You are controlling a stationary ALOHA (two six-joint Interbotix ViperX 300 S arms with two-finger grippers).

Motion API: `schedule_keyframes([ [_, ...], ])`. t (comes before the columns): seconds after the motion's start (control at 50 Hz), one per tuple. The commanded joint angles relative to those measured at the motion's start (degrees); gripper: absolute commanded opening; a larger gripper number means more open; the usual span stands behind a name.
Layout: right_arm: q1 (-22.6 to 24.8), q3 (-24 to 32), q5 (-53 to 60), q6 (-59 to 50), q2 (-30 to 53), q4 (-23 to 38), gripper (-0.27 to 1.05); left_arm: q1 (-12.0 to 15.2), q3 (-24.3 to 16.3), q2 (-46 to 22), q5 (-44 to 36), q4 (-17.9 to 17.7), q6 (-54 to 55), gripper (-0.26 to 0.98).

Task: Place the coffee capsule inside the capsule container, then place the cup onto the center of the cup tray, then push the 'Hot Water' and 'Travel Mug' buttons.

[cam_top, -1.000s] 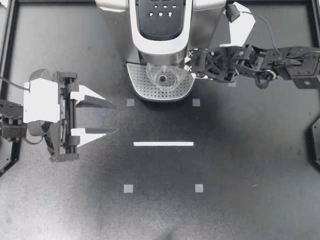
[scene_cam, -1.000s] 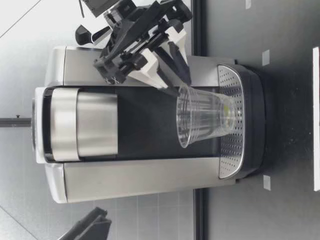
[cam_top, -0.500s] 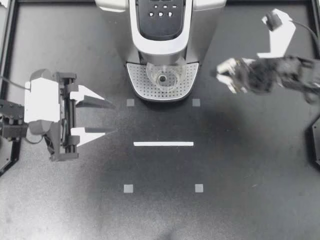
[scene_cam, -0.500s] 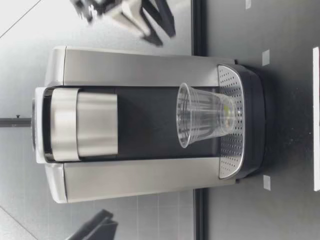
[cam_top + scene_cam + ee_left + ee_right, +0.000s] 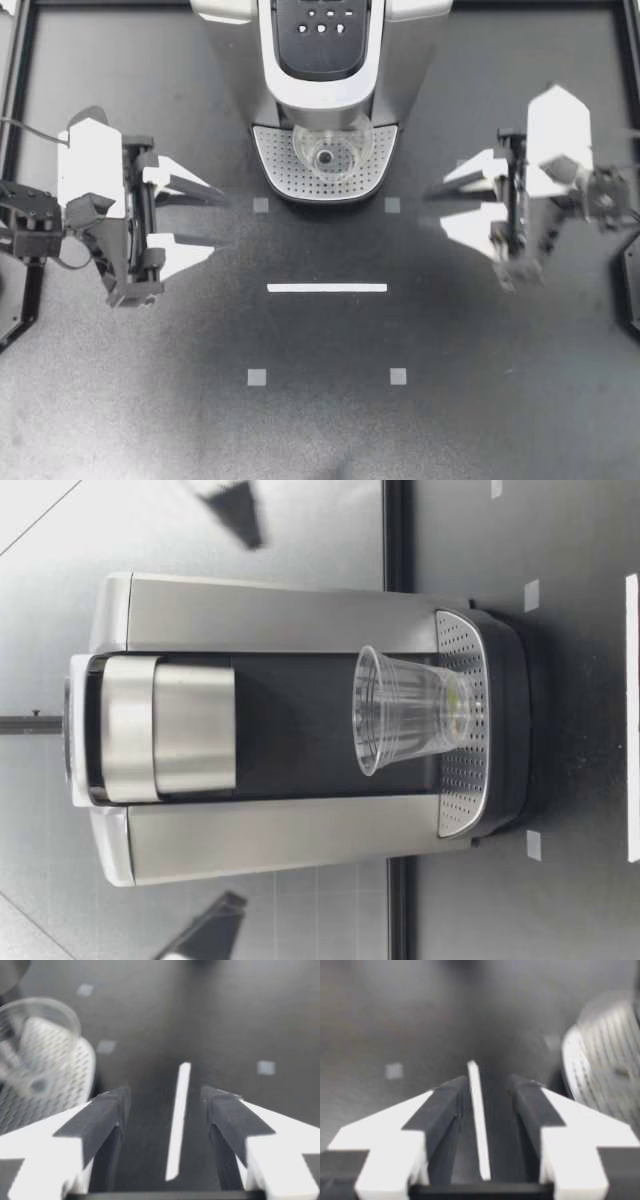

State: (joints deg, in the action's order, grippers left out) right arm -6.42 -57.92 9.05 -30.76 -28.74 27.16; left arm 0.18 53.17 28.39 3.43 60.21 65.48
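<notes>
The clear plastic cup [image 5: 325,150] stands upright on the perforated cup tray [image 5: 290,178] of the coffee machine [image 5: 322,60]; its buttons [image 5: 322,20] sit on top. In the low view the cup [image 5: 405,712] rests on the tray [image 5: 462,780] under the spout. My left gripper [image 5: 205,222] hovers open left of the tray, nothing between its fingers. My right gripper [image 5: 442,208] hovers open right of the tray, also holding nothing. The left wrist view has the cup [image 5: 35,1045] ahead and to one side of the gripper [image 5: 165,1095]. No capsule is visible.
A white tape strip [image 5: 327,288] lies in front of the machine, with small grey squares [image 5: 257,377] marking corners around it. The strip [image 5: 479,1120] shows between the right gripper's fingers [image 5: 440,1105]. Black frame rails [image 5: 20,90] border the table.
My right gripper has let go of the cup, pulled away from the machine to the right and turned toward the centre. The left gripper shifted slightly toward the machine. The cup stayed on the tray.
</notes>
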Motion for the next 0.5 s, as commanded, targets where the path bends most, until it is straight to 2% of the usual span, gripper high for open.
schedule_keyframes([
  [0.0,1.49,2.37,0.62,1.32,-2.72,0.00,0.46,0.18,-2.20,0.62,-2.29,0.18,-0.26,0.49],
  [0.32,2.20,5.54,0.62,2.11,-8.17,0.00,0.46,0.18,-5.45,2.37,-4.66,0.44,-1.41,0.49],
  [0.48,2.20,5.36,0.70,2.20,-7.65,0.00,0.46,0.18,-4.92,3.69,-4.75,0.44,-4.04,0.49],
])
